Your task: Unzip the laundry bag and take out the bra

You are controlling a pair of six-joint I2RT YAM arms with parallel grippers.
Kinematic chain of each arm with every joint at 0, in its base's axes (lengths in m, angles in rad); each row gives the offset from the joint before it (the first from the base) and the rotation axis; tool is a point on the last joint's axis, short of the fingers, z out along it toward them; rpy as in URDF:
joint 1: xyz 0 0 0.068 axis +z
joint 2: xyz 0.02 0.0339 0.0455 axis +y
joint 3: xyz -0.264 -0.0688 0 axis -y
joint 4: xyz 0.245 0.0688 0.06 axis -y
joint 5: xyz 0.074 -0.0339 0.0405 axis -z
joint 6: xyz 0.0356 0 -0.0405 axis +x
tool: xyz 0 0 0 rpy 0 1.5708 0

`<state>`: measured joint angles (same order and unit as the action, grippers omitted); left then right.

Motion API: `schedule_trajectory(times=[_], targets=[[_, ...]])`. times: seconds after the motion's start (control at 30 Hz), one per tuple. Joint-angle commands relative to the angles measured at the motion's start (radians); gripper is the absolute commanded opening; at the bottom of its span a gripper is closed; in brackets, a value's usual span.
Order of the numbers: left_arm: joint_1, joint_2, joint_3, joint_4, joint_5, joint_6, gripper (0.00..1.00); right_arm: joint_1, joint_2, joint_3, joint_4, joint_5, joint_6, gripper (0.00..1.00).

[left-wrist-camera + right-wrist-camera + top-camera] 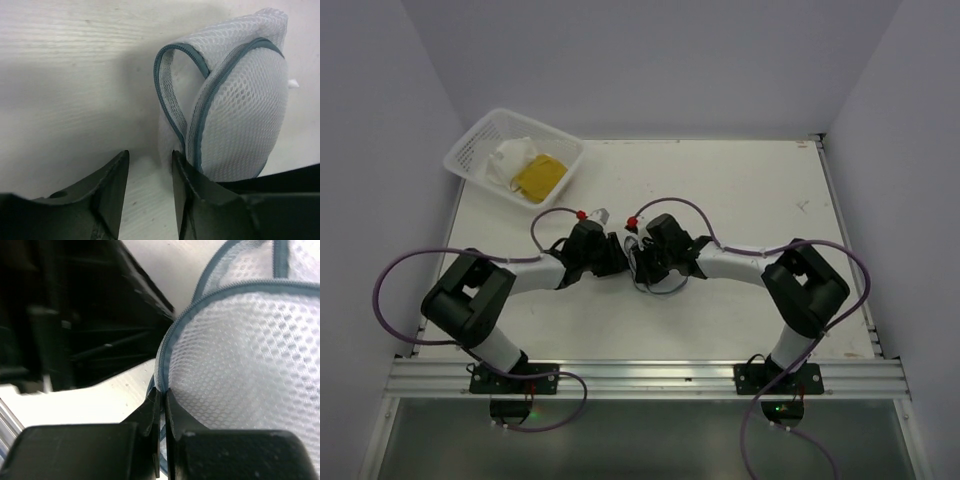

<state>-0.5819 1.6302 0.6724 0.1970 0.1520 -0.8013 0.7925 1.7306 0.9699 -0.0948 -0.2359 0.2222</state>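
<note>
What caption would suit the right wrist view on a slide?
Right gripper closed on the grey zipper rim of the white mesh laundry bag.

The left gripper [150, 160] and right gripper [163, 395] hem the laundry bag [240, 110] mid-table, a basket [548, 130] blocks the far-left corner, and the table [750, 200] lies bare elsewhere.

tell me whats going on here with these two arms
Both arms are mid-table at a small white mesh laundry bag. The right gripper is shut on its grey zipper rim; the left gripper is open beside the bag, gripping nothing. How far the zip is open is unclear, and no bra shows. A white lattice basket stands at the far left corner.
</note>
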Motion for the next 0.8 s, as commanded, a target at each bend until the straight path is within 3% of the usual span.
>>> schedule_trajectory(times=[0.0, 0.1, 0.27, 0.4, 0.67, 0.73, 0.77], targets=[[0.031, -0.068, -0.069, -0.128, -0.069, 0.024, 0.45, 0.005, 0.044, -0.02, 0.038, -0.051, 0.0, 0.0], [0.047, -0.157, -0.089, -0.191, -0.103, 0.04, 0.62, 0.004, 0.056, -0.011, 0.024, -0.052, -0.004, 0.0], [0.106, -0.303, -0.103, -0.341, -0.199, 0.071, 0.77, 0.005, 0.04, 0.006, 0.003, -0.06, -0.011, 0.06], [0.162, -0.438, -0.096, -0.428, -0.244, 0.097, 0.86, 0.005, -0.012, 0.05, -0.034, -0.092, -0.007, 0.29], [0.188, -0.559, 0.033, -0.542, -0.304, 0.148, 0.86, 0.005, -0.094, 0.168, -0.147, -0.167, 0.015, 0.7], [0.188, -0.581, 0.093, -0.571, -0.322, 0.154, 0.87, 0.005, -0.144, 0.191, -0.174, -0.137, 0.022, 0.78], [0.189, -0.602, 0.113, -0.58, -0.333, 0.168, 0.87, 0.004, -0.163, 0.211, -0.183, -0.111, 0.026, 0.86]])
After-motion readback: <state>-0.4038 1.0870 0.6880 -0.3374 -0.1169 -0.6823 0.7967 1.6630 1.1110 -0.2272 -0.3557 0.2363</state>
